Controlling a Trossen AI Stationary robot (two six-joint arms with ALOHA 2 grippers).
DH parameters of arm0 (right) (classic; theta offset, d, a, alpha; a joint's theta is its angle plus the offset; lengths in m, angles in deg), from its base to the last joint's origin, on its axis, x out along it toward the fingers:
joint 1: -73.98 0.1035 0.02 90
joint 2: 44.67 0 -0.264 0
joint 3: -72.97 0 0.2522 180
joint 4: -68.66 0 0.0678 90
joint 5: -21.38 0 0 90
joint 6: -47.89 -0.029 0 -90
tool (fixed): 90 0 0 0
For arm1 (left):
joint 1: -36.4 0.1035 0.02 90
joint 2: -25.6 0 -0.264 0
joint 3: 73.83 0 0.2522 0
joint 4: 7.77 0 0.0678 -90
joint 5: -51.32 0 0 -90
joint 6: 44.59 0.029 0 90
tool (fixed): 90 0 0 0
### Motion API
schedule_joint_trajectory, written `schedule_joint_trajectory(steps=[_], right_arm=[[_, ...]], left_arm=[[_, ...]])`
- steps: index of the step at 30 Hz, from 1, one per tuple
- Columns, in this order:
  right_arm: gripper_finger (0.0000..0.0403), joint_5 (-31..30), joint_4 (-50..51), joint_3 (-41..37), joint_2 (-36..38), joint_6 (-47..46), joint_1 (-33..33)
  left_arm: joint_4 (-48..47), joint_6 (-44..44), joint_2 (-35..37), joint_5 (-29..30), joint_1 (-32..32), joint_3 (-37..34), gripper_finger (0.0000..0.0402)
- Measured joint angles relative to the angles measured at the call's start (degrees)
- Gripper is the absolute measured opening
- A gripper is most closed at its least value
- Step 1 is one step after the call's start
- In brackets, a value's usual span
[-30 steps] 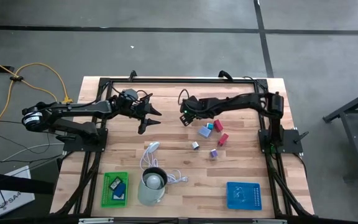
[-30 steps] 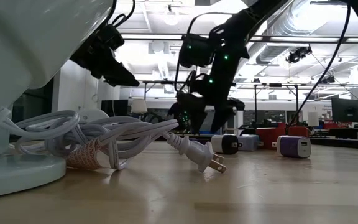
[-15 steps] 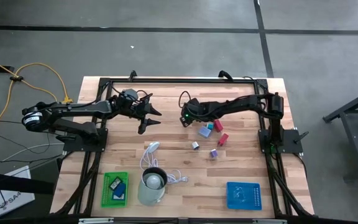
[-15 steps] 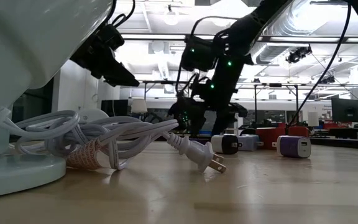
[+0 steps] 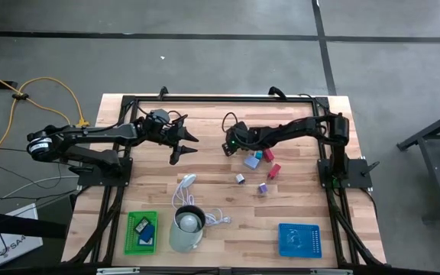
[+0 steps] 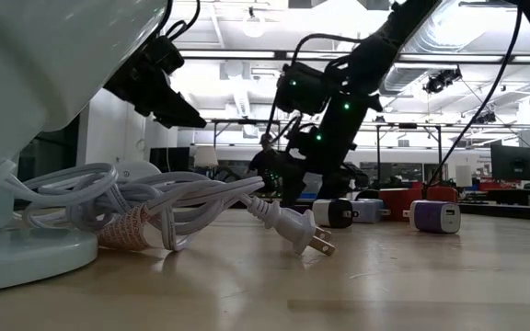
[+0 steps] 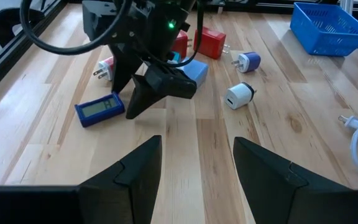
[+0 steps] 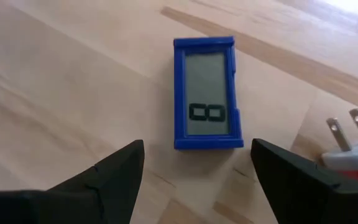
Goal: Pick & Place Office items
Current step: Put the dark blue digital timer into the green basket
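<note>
The wooden table (image 5: pixel 205 122) stands on a grey concrete floor (image 5: pixel 205 53) crossed by dark lines. A yellow cable (image 5: pixel 52 88) trails over the floor beside it. Beyond the table edge, the room shows a white ceiling with bright lights (image 6: pixel 253 23), ducts (image 6: pixel 467 37), and distant desks with monitors (image 6: pixel 509 161).

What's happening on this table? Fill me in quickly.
The right hand hangs open just over a small blue display unit lying flat on the table, apparently about to pick it up. Small plug adapters lie scattered beside it. The left hand waits open, off to the side. Some items already sit in the green tray; the blue tray looks empty.
</note>
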Motion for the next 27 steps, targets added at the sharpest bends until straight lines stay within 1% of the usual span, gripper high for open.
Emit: schedule_joint_trajectory(steps=[4, 11, 17, 23, 27], right_arm=[[0.0285, -1.41, -0.61, -0.10, 0.00, 0.10, -0.09], [0.0285, -1.54, -2.46, -0.05, -0.11, 1.43, -0.99], [0.0285, -1.45, -5.84, 0.17, -3.25, 1.99, -1.29], [0.0285, -5.91, -5.98, 0.10, -3.44, 2.23, 0.26], [0.0285, -6.36, -5.84, 0.10, -3.41, 2.23, 0.17]], left_arm=[[0.00, 0.00, 0.00, 0.00, 0.00, 0.00, 0.0193], [0.00, 0.00, 0.00, 0.00, 0.02, 0.00, 0.0193], [0.02, 0.00, -0.02, 0.02, 0.02, 0.00, 0.0193], [0.46, 0.00, -0.02, 0.00, 0.02, 0.00, 0.0193], [0.62, 0.01, -0.02, 0.00, 0.01, 0.00, 0.0193]])
